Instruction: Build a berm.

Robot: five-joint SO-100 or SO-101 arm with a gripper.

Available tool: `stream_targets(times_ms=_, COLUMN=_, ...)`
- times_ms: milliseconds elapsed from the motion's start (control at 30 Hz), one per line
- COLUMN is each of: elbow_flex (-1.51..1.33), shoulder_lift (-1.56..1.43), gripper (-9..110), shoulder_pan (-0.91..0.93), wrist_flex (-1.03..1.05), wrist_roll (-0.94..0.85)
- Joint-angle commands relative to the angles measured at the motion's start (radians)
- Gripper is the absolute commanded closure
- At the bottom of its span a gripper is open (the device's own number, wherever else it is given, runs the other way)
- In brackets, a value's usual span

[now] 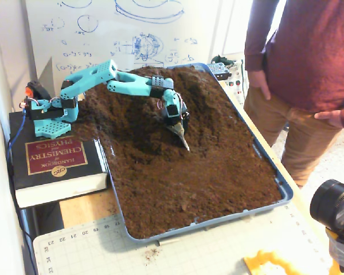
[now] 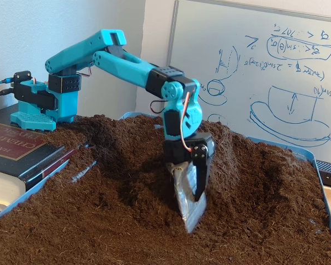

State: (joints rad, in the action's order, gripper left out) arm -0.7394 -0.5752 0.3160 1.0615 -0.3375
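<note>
A blue tray (image 1: 284, 192) is full of dark brown crumbly soil. The berm (image 1: 209, 94) is a raised mound along the tray's far side, and it also rises behind and to the right of the arm in the other fixed view (image 2: 259, 160). My teal arm reaches from its base at the left, over the soil. The gripper (image 1: 183, 142) points down in a hollow in front of the mound, with its tip at the soil surface (image 2: 192, 218). Its black finger (image 2: 201, 176) lies against a silvery blade-like finger (image 2: 186, 193), with nothing between them.
The arm base stands on a thick chemistry handbook (image 1: 54, 163) left of the tray. A person (image 1: 301, 63) stands at the right edge. A camera (image 1: 335, 209) sits at the front right, over a cutting mat (image 1: 218, 246). A whiteboard (image 2: 265, 66) is behind.
</note>
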Motion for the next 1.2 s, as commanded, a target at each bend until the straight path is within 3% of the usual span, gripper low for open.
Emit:
stream_targets(times_ms=0, elbow_flex=0.023, shoulder_lift=-0.201, gripper=101, shoulder_pan=0.018, wrist_flex=0.032, wrist_roll=0.072)
stream_targets(times_ms=267, elbow_flex=0.002, shoulder_lift=-0.27, gripper=101, shoulder_pan=-0.005, wrist_flex=0.055, wrist_roll=0.423)
stream_targets(times_ms=533, elbow_flex=0.035, shoulder_lift=-0.348, gripper=101, shoulder_pan=-0.118, wrist_flex=0.241, wrist_roll=0.566)
stream_targets(times_ms=700, elbow_flex=0.14, shoulder_lift=-0.442, gripper=101, shoulder_pan=-0.13, wrist_flex=0.161, wrist_roll=0.683)
stream_targets(times_ms=1000, elbow_flex=0.204, shoulder_lift=-0.494, gripper=101, shoulder_pan=-0.149, wrist_flex=0.08, wrist_roll=0.723)
stream_targets(times_ms=1167, elbow_flex=0.146, shoulder_lift=-0.62, gripper=101, shoulder_pan=-0.242, wrist_flex=0.101, wrist_roll=0.911)
